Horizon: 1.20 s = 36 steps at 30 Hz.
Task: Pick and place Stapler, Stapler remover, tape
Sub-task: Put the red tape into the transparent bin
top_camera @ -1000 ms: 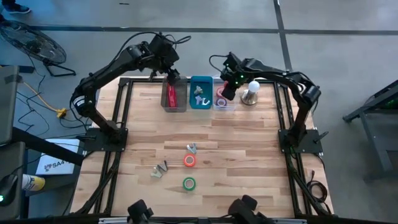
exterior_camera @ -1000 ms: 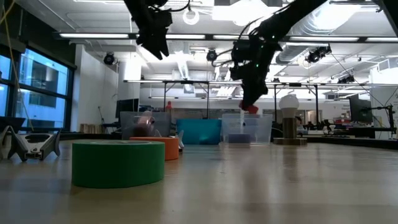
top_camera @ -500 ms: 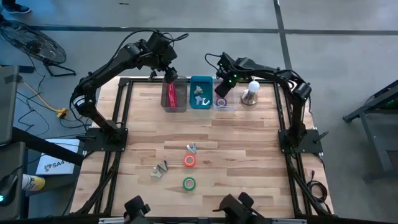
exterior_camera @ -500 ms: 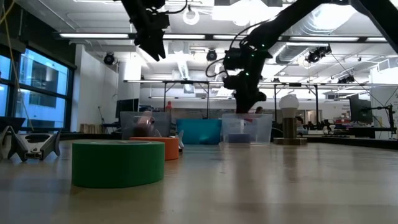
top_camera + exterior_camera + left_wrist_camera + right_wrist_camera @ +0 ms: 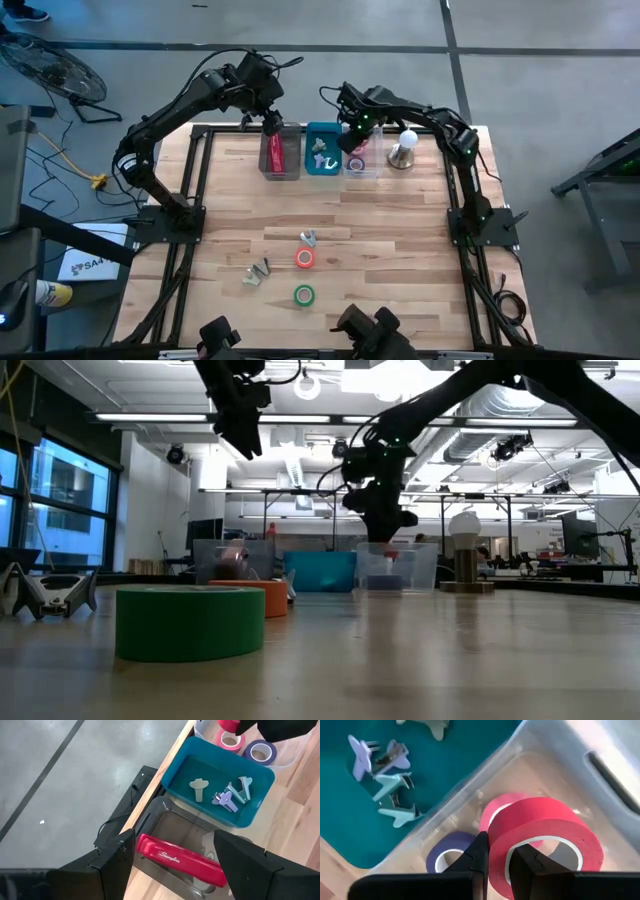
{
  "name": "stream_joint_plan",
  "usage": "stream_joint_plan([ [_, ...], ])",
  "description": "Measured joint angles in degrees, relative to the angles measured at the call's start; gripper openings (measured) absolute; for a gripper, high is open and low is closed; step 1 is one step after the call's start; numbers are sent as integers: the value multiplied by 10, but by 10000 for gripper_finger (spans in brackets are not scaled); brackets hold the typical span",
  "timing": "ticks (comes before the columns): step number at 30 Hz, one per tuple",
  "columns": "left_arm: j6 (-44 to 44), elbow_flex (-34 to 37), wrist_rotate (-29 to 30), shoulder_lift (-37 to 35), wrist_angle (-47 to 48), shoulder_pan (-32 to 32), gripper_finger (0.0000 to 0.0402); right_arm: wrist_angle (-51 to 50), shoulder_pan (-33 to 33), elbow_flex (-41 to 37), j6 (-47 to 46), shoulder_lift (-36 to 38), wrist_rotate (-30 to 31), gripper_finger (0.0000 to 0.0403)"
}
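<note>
While we are holding the red tape roll (image 5: 540, 847) in the right end effector (image 5: 497, 862), pinched across its wall, we are hovering it just over the clear bin (image 5: 600, 785), where pink (image 5: 495, 810) and purple (image 5: 447, 852) rolls are lying beneath. We are judging it light, stiff, smooth-sided; wall grips suit it. The left end effector (image 5: 172, 857) is gaping wide above the stapler (image 5: 180, 866).

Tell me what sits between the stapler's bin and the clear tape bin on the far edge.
In the high view, the teal bin with staple removers sits between the stapler and the clear tape bin; the right gripper holds red tape there.
</note>
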<state>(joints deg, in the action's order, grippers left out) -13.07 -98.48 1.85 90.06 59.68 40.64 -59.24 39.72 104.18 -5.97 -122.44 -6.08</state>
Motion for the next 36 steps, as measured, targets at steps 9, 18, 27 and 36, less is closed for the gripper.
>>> stream_joint_plan([
  [9,-3,0,0,0,6,0,263,1,-17,0,-9,-24,10,35],
  [18,-8,0,0,0,5,0,263,1,-23,0,-17,-25,5,37],
  [27,-8,0,0,0,5,0,263,8,-22,0,-22,-25,26,39],
  [36,-17,0,0,0,5,0,263,8,-23,0,-26,-25,26,48],
])
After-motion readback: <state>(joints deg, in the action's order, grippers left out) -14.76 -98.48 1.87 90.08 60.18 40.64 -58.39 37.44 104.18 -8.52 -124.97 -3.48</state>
